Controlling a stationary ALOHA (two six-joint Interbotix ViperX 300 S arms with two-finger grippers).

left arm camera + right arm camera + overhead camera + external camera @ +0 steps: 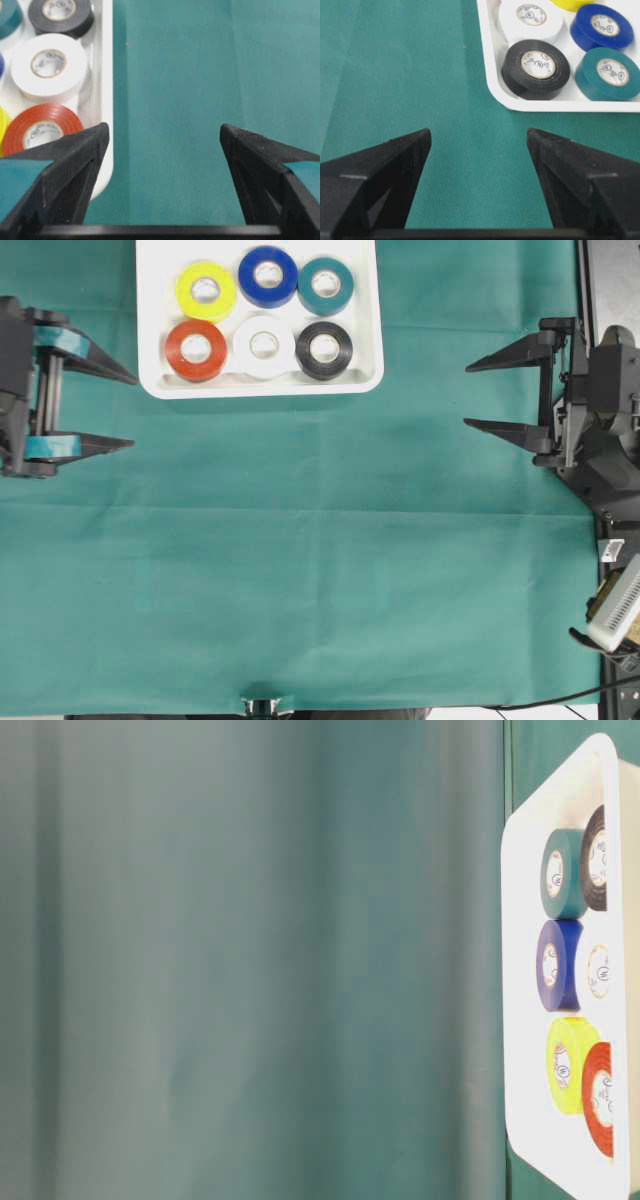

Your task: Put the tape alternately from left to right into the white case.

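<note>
The left end effector (128,410) sits at the left edge of the overhead view, its two black tapered fingers spread wide with nothing between them, tips pointing toward the middle of the frame. Its upper finger lies just beside the lower left corner of the case. The arm behind it reaches in level from the left border. The right end effector (470,395) mirrors it at the right edge, its black fingers also spread wide and bare, tips pointing left, well apart from the case.

The shallow white rectangular plastic case with rounded corners (372,375) lies at the upper centre of the overhead view, its long axis running left to right across the frame. All six small glossy tape rolls lie flat inside, cores facing up, in two rows of three: yellow roll (206,290), blue roll (268,276) and teal roll (325,285) in the upper row; red roll (196,350), white roll (264,346) and black roll (324,349) in the lower row. Neighbouring rolls touch or nearly touch.

The case rests on a surface covered by a dark green cloth (300,570).
</note>
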